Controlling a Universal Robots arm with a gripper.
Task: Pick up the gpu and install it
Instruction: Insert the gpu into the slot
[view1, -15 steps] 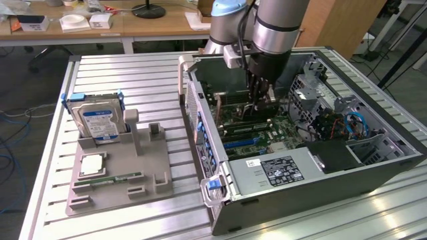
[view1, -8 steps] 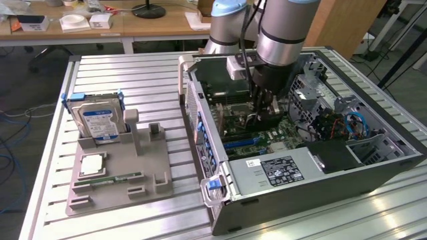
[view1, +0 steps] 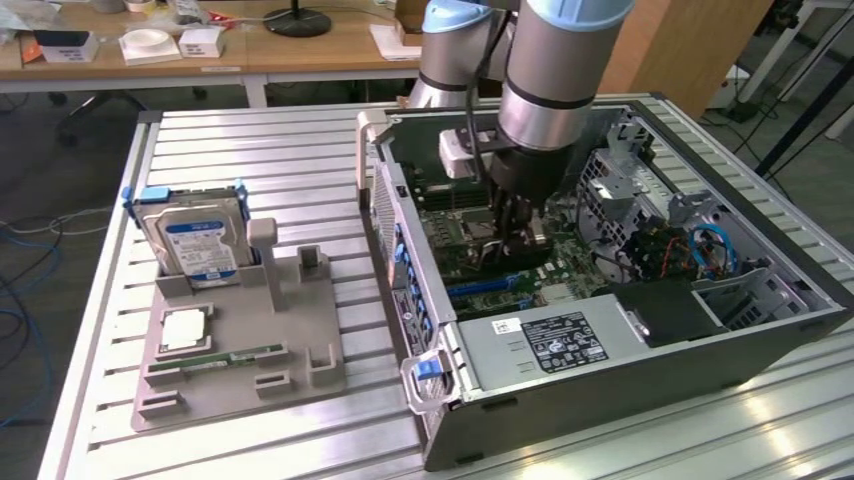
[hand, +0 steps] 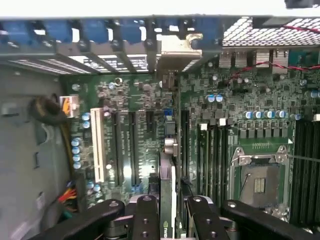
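Near tray: at the exterior view's left we see a grey holder (view1: 240, 345) on the slatted table (view1: 94, 300); a hard drive (view1: 196, 245) with a blue-white label stands in it and a green memory stick (view1: 220, 358) lies in it. No card is among them.

Gripper: our gripper (hand: 169, 212) is clenched on the gpu (hand: 168, 175), one finger against each face. In the exterior view it (view1: 518, 232) hangs straight down inside the open computer case (view1: 641, 370).

Gpu position: we hold the card edge-on, directly below the gripper and over the motherboard (hand: 135, 125).

Long axis: we see the card running away from the fingers toward the case's rear wall, with its silver bracket (hand: 179, 54) up at the slot openings there.

Slot relation: we judge its lower edge lies along the dark expansion slots, beside the white slot (hand: 96, 145); whether it is seated we cannot tell.

Far side: past the card sits the bare CPU socket (hand: 260, 175); further off in the exterior view stand wooden desks (view1: 200, 50).
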